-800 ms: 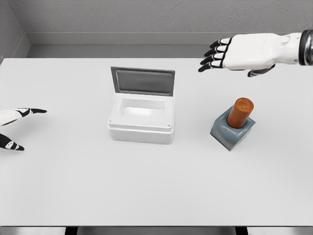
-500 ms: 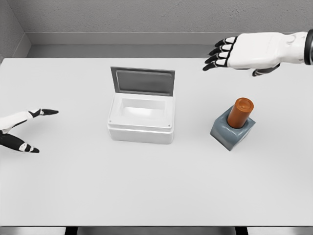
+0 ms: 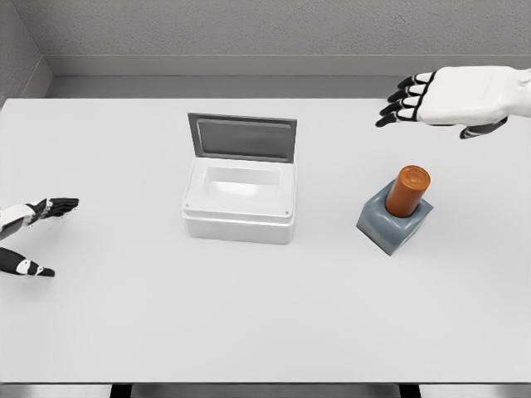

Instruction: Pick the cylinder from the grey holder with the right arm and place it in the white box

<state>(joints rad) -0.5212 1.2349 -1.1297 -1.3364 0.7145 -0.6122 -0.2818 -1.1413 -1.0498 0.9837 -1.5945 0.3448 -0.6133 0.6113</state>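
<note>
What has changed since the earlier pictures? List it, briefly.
The right hand, open, drew back toward the picture's right and sank slightly. The left hand pulled back toward the left edge. The orange cylinder stayed in the grey holder; the white box stayed put, lid open.

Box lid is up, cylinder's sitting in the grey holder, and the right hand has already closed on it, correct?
Not quite. The head view shows the right hand open and apart from the cylinder, up toward the table's far edge. The rest holds: the box lid is up and the cylinder sits in the holder.
</note>
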